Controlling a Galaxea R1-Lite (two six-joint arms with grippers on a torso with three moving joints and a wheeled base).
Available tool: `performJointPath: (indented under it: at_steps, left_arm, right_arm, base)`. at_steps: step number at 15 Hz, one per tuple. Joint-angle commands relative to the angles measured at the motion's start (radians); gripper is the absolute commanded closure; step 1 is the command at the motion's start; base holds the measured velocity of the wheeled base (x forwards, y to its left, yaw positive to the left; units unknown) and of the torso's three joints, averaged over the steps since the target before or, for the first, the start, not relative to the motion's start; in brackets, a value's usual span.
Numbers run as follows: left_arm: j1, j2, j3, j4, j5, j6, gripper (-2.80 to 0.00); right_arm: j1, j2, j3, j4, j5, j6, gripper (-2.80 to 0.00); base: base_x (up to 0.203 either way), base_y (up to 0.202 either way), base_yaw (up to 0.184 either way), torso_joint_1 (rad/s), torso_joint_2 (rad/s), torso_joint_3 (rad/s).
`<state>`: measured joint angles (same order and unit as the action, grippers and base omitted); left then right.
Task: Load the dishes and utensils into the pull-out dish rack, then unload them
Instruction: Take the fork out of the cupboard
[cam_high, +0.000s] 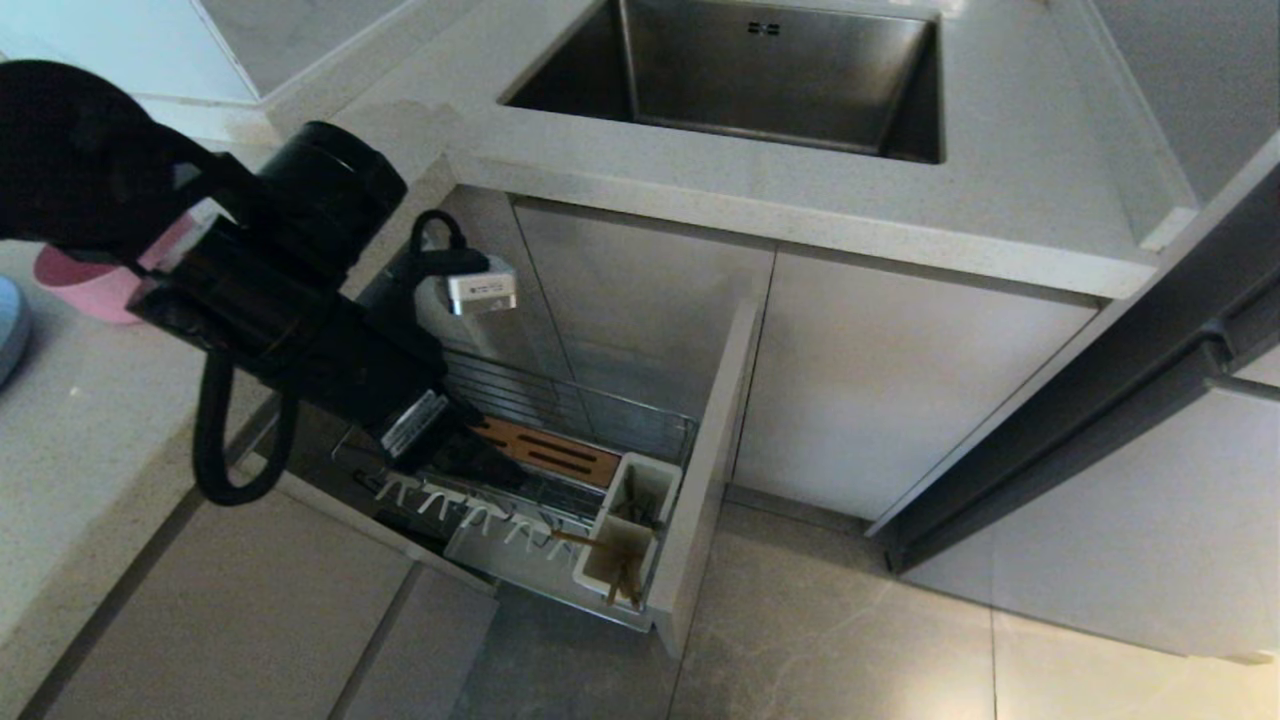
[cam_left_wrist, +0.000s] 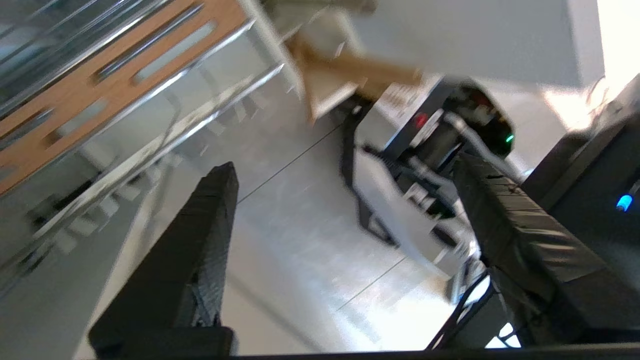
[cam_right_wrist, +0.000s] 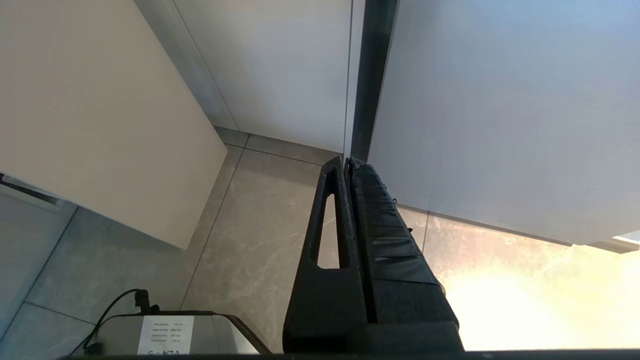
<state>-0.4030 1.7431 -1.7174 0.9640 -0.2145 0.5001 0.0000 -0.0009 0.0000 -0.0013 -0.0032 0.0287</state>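
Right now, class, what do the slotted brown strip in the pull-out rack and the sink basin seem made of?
Slotted brown strip: apparently wood, matte, warm grain-like tone. Sink basin: likely brushed stainless steel, grey with a dull sheen.

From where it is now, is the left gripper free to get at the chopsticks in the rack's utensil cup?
Probably yes. The left gripper hangs open and empty over the pull-out dish rack, and the chopsticks stand out of the front utensil cup with nothing over them.

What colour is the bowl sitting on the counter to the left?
Pink. The bowl shows best in the head view, partly hidden behind the left arm.
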Motion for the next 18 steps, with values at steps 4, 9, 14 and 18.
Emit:
performJointPath:
  at_steps: [4,9,14,18]
  left_arm:
    - [-0.098,0.166,-0.018,-0.073,0.001,-0.14,-2.8]
    - [-0.121,0.241,0.04,-0.197,0.11,-0.145,-2.8]
    - [-0.128,0.269,0.115,-0.306,0.176,-0.147,-2.8]
    - [-0.143,0.302,0.153,-0.435,0.21,-0.225,-2.8]
  right_arm:
    - [0.0,-0.001,0.0,0.0,0.0,0.0,0.0]
    - [0.0,-0.001,0.0,0.0,0.0,0.0,0.0]
    - [0.0,-0.001,0.0,0.0,0.0,0.0,0.0]
    - [0.0,-0.001,0.0,0.0,0.0,0.0,0.0]
  base:
    - [0.0,0.0,0.0,0.0,0.0,0.0]
    - [0.0,0.0,0.0,0.0,0.0,0.0]
    - [0.0,0.0,0.0,0.0,0.0,0.0]
    - [0.0,0.0,0.0,0.0,0.0,0.0]
